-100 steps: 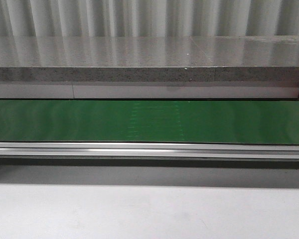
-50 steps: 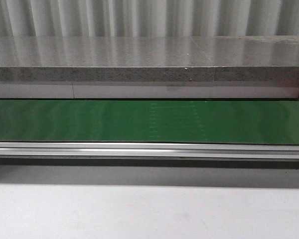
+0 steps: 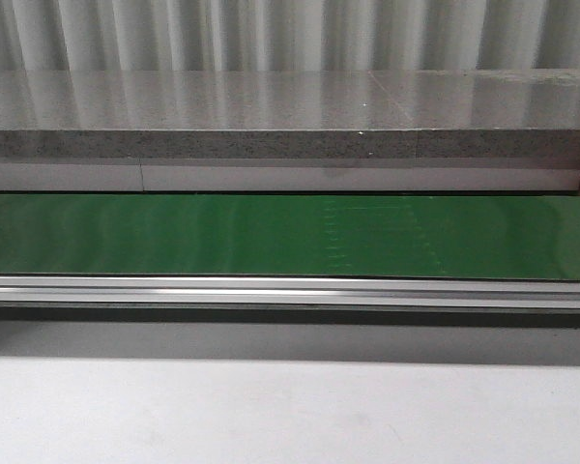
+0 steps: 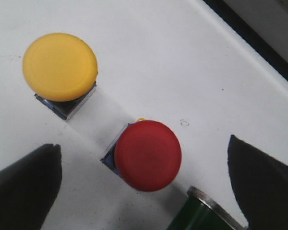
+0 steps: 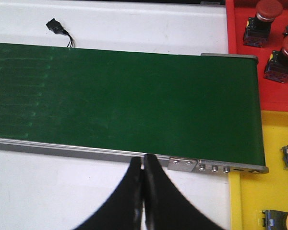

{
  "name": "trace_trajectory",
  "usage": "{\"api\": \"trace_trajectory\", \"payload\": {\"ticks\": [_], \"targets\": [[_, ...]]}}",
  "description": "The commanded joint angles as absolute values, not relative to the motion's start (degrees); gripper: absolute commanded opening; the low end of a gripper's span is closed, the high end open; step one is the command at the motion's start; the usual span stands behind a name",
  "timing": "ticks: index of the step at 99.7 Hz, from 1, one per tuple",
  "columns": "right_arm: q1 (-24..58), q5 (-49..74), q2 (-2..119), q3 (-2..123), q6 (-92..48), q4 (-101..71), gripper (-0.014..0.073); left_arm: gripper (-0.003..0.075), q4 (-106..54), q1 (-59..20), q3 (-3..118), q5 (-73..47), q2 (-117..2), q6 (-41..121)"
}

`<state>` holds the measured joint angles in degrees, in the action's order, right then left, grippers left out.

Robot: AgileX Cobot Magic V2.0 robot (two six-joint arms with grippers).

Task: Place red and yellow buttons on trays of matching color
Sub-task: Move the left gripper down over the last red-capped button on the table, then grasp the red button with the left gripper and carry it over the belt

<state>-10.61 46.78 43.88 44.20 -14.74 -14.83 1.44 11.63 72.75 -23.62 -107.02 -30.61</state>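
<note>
Our left gripper hangs with jaws spread wide; the red button sits between them, the yellow button beyond one finger. Our right gripper is pinched empty over the green belt, whose faint seam has drifted right: it runs bare, so we judge loading comes next.

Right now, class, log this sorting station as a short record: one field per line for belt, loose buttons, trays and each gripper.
belt: green conveyor belt, nothing on it
loose buttons: yellow button and red button standing apart on the white table
red tray: holds red buttons, beyond the belt's end
yellow tray: beside the red tray, holds buttons at its edge
left gripper: open, over the red button
right gripper: shut, empty
</note>
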Motion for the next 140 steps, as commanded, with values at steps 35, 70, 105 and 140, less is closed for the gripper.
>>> {"api": "trace_trajectory", "payload": {"ticks": [35,70,105,140], "targets": [[-10.68,44.04,43.51,45.64,-15.32,-15.49,-0.0066,0.0662,0.75,11.77,77.58,-20.17,-109.35,-31.12],[-10.68,44.04,43.51,45.64,-15.32,-15.49,-0.0066,0.0254,0.75,11.77,77.58,-22.24,-109.1,-30.75],[-10.68,44.04,43.51,45.64,-15.32,-15.49,-0.0066,-0.0018,0.75,11.77,77.63,-26.85,-98.43,-23.88],[-10.68,44.04,43.51,45.64,-15.32,-15.49,-0.0066,-0.0018,-3.51,10.19,74.6,-37.29,-84.69,-8.8]]}}
